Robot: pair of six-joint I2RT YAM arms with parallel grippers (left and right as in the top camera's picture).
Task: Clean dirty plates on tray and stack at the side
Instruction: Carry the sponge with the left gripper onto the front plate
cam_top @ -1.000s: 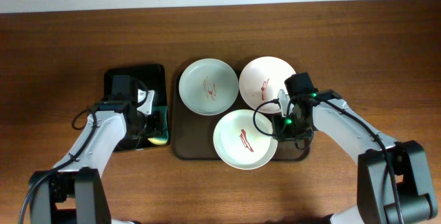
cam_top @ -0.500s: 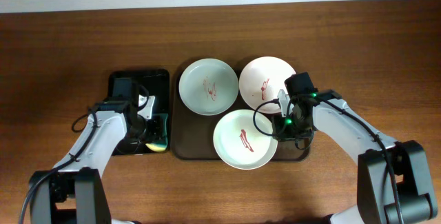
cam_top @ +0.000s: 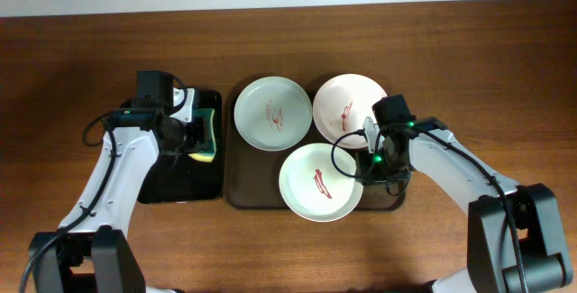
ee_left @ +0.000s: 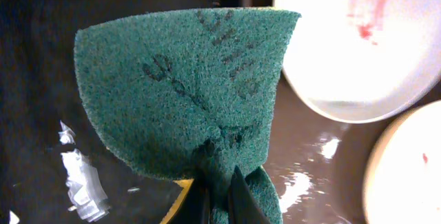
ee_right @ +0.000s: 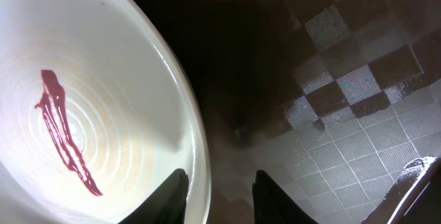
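Note:
Three plates lie on the dark brown tray (cam_top: 236,194): a pale green plate (cam_top: 273,113), a pinkish-white plate (cam_top: 350,105) and a white plate (cam_top: 320,182), each with a red sauce smear. My left gripper (cam_top: 200,133) hangs over the black tray (cam_top: 180,180), shut on a green-and-yellow sponge (ee_left: 186,93); the fingers pinch the sponge's lower edge (ee_left: 219,200). My right gripper (ee_right: 217,182) stands open astride the white plate's right rim (ee_right: 200,162), one finger over the plate's inside and the other over the tray floor.
The black tray sits just left of the brown tray, almost touching it. Bare wooden table (cam_top: 505,77) surrounds both trays. From the left wrist, the pale green plate (ee_left: 358,45) and the white plate (ee_left: 410,169) show to the sponge's right.
My left arm has lifted the sponge from the near part of the black tray toward its far right side, beside the pale green plate. The right arm has stayed at the white plate's rim.

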